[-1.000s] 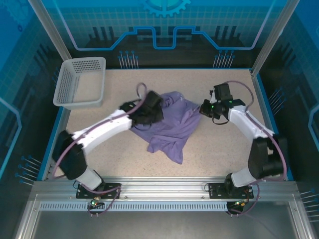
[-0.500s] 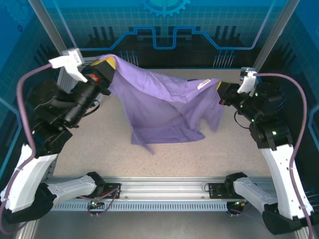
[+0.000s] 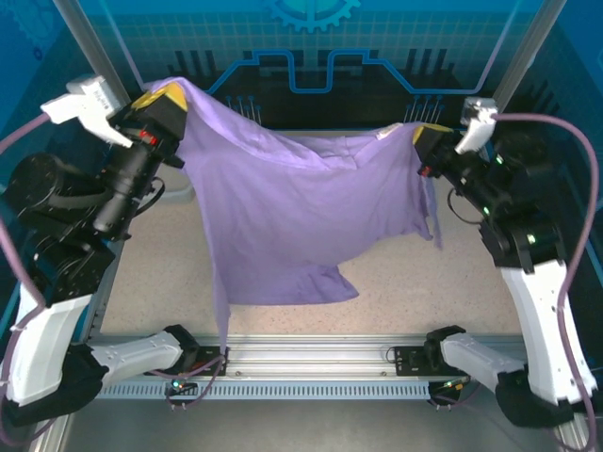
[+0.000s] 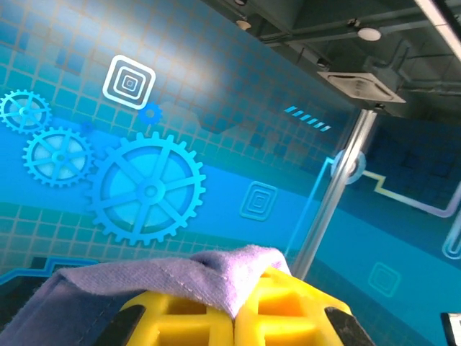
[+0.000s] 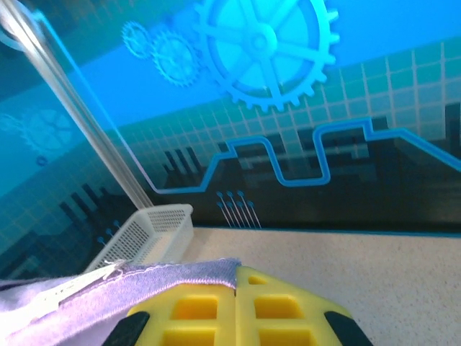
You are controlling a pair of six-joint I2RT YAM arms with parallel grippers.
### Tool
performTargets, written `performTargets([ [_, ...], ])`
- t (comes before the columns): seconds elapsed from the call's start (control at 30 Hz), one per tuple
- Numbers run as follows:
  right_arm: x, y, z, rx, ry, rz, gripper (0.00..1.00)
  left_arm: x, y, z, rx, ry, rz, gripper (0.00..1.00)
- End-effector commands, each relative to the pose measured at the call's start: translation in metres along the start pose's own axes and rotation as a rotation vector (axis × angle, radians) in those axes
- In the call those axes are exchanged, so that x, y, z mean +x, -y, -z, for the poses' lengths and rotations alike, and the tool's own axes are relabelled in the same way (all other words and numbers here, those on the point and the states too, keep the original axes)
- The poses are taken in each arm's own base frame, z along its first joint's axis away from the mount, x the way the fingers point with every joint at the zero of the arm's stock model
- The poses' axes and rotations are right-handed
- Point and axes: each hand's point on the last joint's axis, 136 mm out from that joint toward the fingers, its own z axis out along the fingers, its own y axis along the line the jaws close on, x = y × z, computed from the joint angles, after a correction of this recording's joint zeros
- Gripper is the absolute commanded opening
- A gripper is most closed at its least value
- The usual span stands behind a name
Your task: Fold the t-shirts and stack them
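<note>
- Blue gear-printed panels wall in a speckled table (image 3: 396, 292), with a pale mesh basket (image 5: 155, 232) at its far left corner.
- Left pincer (image 3: 162, 100) is raised high at the far left. Its yellow fingers (image 4: 209, 306) are pressed together, with a fold of purple cloth caught in the seam.
- Right pincer (image 3: 426, 141) is raised at the far right and is likewise clamped on an edge of the cloth (the white neck label (image 3: 385, 135) sits just beside it).
- T-shirt (image 3: 301, 207) hangs spread between the two pincers, in the air above the table. Its lower edge is uneven, and one strip trails down toward the table's near edge.
- Progress, as I judge it, is early. The shirt is only held up and opened out, with no fold made and nothing stacked. It has yet to be laid flat, folded and then set in place.
</note>
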Motion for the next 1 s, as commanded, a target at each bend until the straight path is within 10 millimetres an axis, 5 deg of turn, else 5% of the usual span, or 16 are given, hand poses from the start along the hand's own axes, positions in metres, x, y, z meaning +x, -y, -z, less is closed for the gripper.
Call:
performTargets([
  [0.0,0.002,0.01,-0.041,0.046,-0.06,-0.009,0.0,0.011,-0.021,-0.028,-0.086,-0.033,-0.019,0.0],
  [0.33,-0.005,0.045,-0.207,0.08,-0.138,-0.058,0.0,0.076,-0.164,-0.143,-0.186,-0.242,0.321,0.0],
  [0.47,-0.043,0.045,-0.25,-0.004,-0.027,-0.086,0.0,0.059,-0.175,-0.178,-0.099,-0.249,0.295,0.0],
  [0.53,-0.074,0.036,-0.244,-0.069,0.101,-0.088,0.0,0.033,-0.153,-0.183,-0.009,-0.207,0.248,0.0],
  [0.63,-0.122,0.004,-0.205,-0.159,0.211,-0.034,0.0,-0.011,-0.108,-0.167,0.128,-0.13,0.181,0.0],
  [0.73,-0.132,-0.028,-0.169,-0.206,0.218,0.059,0.0,-0.039,-0.061,-0.132,0.254,-0.097,0.133,0.0],
  [0.87,-0.121,-0.068,-0.119,-0.249,0.2,0.163,0.0,-0.037,-0.028,-0.083,0.334,-0.112,0.107,0.0],
  [0.97,-0.075,-0.088,-0.101,-0.287,0.07,0.214,0.0,0.001,-0.037,-0.05,0.29,-0.176,0.148,0.0],
])
